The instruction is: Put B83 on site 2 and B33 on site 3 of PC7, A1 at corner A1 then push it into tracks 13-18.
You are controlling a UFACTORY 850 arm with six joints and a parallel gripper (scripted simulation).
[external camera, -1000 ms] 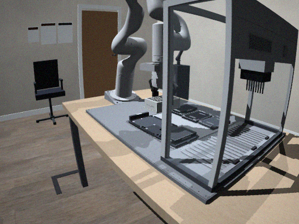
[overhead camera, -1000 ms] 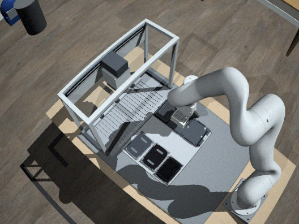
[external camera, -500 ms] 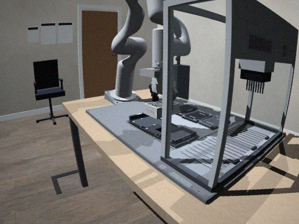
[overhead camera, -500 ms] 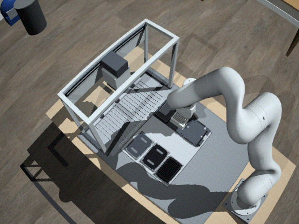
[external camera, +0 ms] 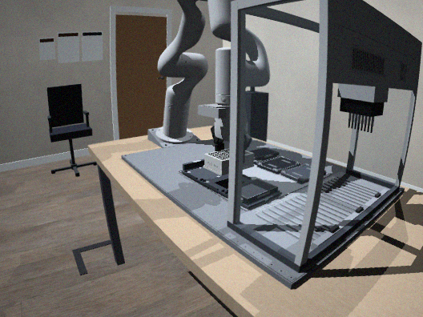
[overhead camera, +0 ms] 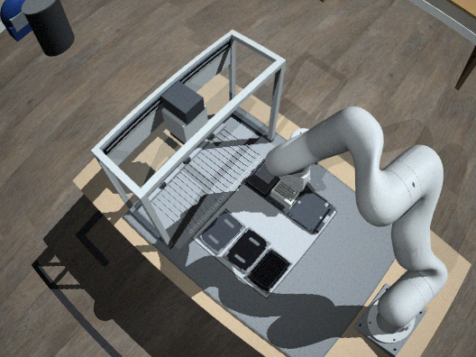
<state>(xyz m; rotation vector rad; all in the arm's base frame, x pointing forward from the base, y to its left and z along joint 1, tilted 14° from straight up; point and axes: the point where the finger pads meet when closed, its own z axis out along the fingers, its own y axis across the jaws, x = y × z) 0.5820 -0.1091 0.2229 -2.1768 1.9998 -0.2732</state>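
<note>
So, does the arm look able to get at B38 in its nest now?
Probably not yet: the end effector is shut on B83 over PC7. Once that is released, B38 lies uncovered in the nearest nest, with nothing above it.

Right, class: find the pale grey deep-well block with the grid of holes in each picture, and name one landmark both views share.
Top view: the pale grey deep-well block sits right of centre, under the arm's wrist, on the dark plate carrier.
Exterior view: it is at centre, below the gripper, left of the frame post.
Shared landmark: the grey box-shaped instrument frame.
</note>
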